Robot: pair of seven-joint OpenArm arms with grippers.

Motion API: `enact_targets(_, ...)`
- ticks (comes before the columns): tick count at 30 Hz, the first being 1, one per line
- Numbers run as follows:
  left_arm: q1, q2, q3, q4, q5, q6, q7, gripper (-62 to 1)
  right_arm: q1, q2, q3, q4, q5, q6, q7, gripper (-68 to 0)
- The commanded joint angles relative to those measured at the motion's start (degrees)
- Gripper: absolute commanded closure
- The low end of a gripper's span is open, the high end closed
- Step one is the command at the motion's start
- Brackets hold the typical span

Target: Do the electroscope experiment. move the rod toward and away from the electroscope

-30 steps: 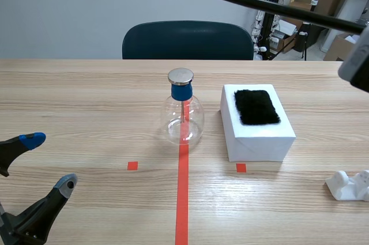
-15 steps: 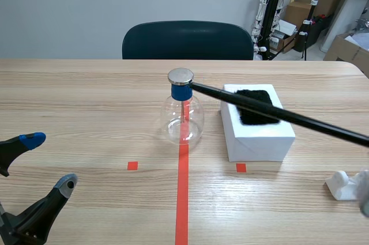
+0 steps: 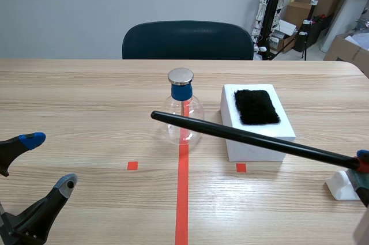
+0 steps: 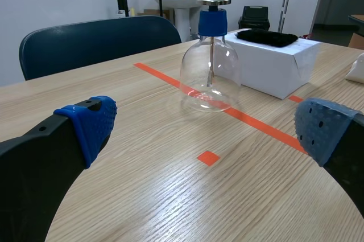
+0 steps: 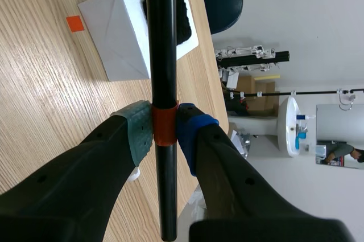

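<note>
The left gripper (image 3: 49, 162) sits low at the near left, its fingers spread wide with nothing between them. The right gripper (image 5: 164, 131) is low at the right edge, fingers clamped on the rod (image 3: 242, 135)

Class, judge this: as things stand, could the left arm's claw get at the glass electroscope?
Probably yes. The left claw is open, and only bare table lies between it and the electroscope. The rod, held in the right claw, crosses close in front, so some care seems needed.
</note>
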Motion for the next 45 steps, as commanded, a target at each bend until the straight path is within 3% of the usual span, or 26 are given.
enact_targets(1,-0.2,-0.3,-0.2,0.5,-0.4,-0.1,-1.0,-62.3,0.5,0.1,0.0,0.4,0.4,-0.6,0.4,-10.2)
enact_targets(45,-0.2,-0.3,-0.2,0.5,-0.4,-0.1,-1.0,-62.3,0.5,0.1,0.1,0.4,0.2,-0.4,1.4,-10.2)
